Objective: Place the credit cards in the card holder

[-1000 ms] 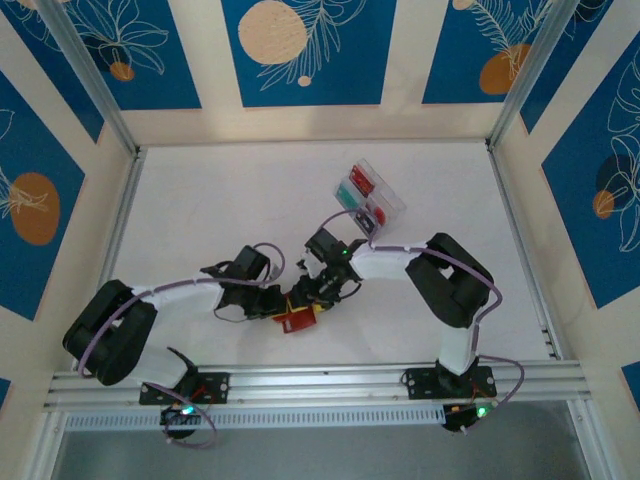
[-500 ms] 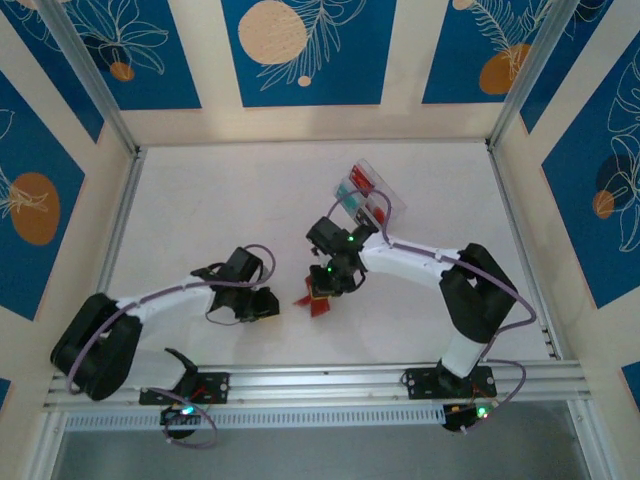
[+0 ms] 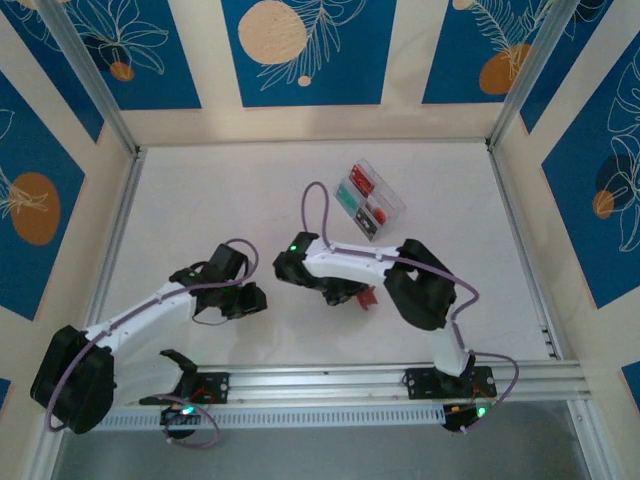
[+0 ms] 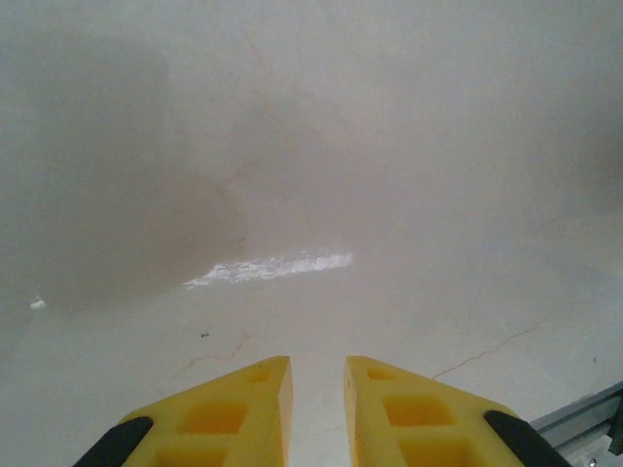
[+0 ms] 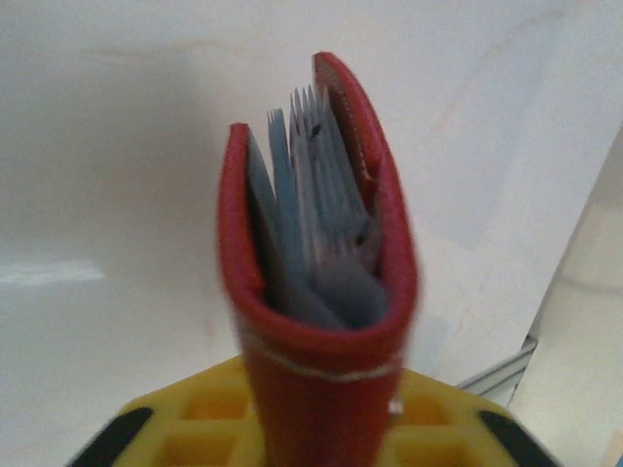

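Observation:
The red card holder point(image 5: 316, 336) stands edge-on between my right gripper's yellow fingers point(image 5: 185, 413), partly open, with pale clear pockets showing inside. My right gripper point(image 3: 352, 296) is shut on it just above the table, and the card holder point(image 3: 368, 298) shows as a small red patch at the gripper's right. Credit cards, red point(image 3: 362, 183), teal point(image 3: 348, 197) and dark point(image 3: 366, 222), lie in a clear compartment box point(image 3: 392, 205) behind it. My left gripper point(image 3: 248, 300) hovers to the left, jaws a little apart point(image 4: 317, 365) over bare table, holding nothing.
An aluminium rail point(image 3: 320, 385) runs along the near table edge and shows at the lower right corner of the left wrist view point(image 4: 584, 423). Patterned walls close the table in on three sides. White tabletop point(image 3: 220, 210) lies open at the back left.
Both grippers were at the card holder. My left gripper has let go and drawn back left. My right gripper has carried the holder to the right, its arm folding round.

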Controlling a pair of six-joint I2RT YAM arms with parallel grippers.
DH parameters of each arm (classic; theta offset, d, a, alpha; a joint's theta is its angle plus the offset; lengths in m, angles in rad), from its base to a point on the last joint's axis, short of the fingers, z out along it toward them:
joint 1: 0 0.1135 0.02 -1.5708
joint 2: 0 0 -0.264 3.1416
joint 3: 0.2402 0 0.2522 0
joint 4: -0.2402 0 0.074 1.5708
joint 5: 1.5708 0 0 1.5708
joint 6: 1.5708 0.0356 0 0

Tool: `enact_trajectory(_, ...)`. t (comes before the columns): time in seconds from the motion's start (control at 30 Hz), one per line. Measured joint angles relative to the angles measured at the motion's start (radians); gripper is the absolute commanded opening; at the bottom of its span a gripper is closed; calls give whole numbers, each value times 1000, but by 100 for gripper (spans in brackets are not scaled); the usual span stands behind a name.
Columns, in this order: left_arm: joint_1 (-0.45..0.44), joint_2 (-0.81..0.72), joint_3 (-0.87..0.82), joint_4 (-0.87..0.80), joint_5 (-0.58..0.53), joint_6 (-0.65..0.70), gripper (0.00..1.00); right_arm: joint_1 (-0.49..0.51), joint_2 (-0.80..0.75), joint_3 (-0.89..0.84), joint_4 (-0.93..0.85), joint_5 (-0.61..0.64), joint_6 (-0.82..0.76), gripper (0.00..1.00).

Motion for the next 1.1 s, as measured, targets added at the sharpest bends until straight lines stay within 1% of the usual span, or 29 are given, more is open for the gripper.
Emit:
enact_trajectory(0.1,13,-31,0,-15,0,-8,21,23,70,80,60,-60,-46,46)
enact_trajectory(0.17,25,-50,0,-27,0,-13,21,31,99,128,120,-125,-85,53)
enact_trajectory(0.27,48,-82,-5,-42,0,-21,22,31,96,175,213,-220,-137,55)
enact_trajectory(0.37,63,-114,-10,-57,0,-25,23,23,45,172,305,-308,-185,53)
enact_trajectory(0.4,64,-118,-10,-60,1,-24,23,18,11,154,338,-336,-198,50)
enact_trajectory(0.47,63,-110,-6,-65,5,-10,24,-5,-85,90,391,-391,-220,41)
enact_trajectory(0.5,63,-95,0,-71,8,4,24,-29,-144,48,411,-415,-228,36)
enact_trajectory(0.53,58,-75,11,-77,11,15,24,-60,-203,1,429,-436,-233,33)
enact_trajectory(0.6,39,-27,39,-78,18,34,26,-138,-302,-95,456,-468,-234,34)
enact_trajectory(0.63,25,3,61,-76,21,42,27,-186,-344,-148,463,-482,-234,38)
enact_trajectory(0.7,-19,68,113,-70,26,56,29,-278,-392,-236,481,-505,-236,41)
enact_trajectory(0.77,-77,142,172,-51,28,66,31,-333,-402,-297,491,-534,-242,43)
enact_trajectory(0.83,-132,219,230,-30,27,69,33,-358,-398,-347,506,-571,-247,43)
enact_trajectory(0.9,-175,289,278,-10,27,73,34,-361,-391,-364,516,-597,-253,41)
enact_trajectory(0.97,-210,356,318,6,26,77,35,-363,-379,-374,539,-627,-259,36)
enact_trajectory(1.03,-232,401,340,16,21,80,35,-365,-371,-383,562,-649,-262,32)
enact_trajectory(1.1,-243,432,349,25,19,80,35,-365,-359,-390,576,-660,-262,32)
